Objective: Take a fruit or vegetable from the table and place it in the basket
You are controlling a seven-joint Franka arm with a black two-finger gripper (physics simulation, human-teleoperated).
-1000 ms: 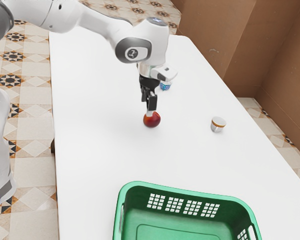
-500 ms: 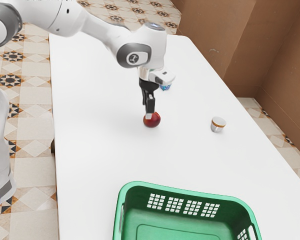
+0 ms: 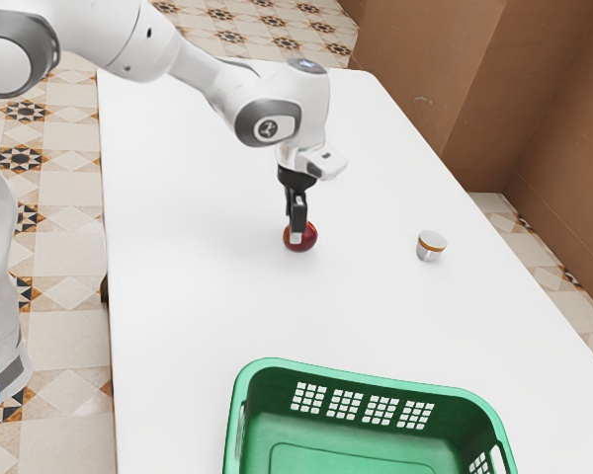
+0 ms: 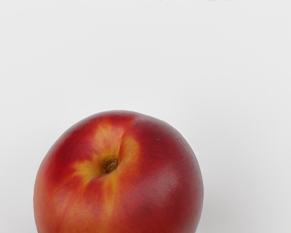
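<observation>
Moved since the earlier frame: gripper (image 3: 295,231), one, lower over the fruit; red fruit, unmoved.

Item, red fruit (image 3: 304,240), nectarine by its look: one, on the table, just above the centre of the exterior view; yellow streaks about the stem hollow.

Item, jaws: parted, one finger in front of the fruit, the other partly hidden behind; how wide, and whether either touches, cannot be told. No grip seen.

Handling note, for the step in hand, judged to be the last of the lowering: keep the fruit midway, bring the fingertips past its widest part, stop short of the table, then close evenly. Pinched high, the round skin could slip out.

Item, white table (image 3: 198,296): left and middle of the exterior view.

Item, small banded cup (image 3: 431,245): right of centre, well apart.

Item, green basket (image 3: 376,379): bottom of the exterior view, destination; lift clear of its rim.
</observation>
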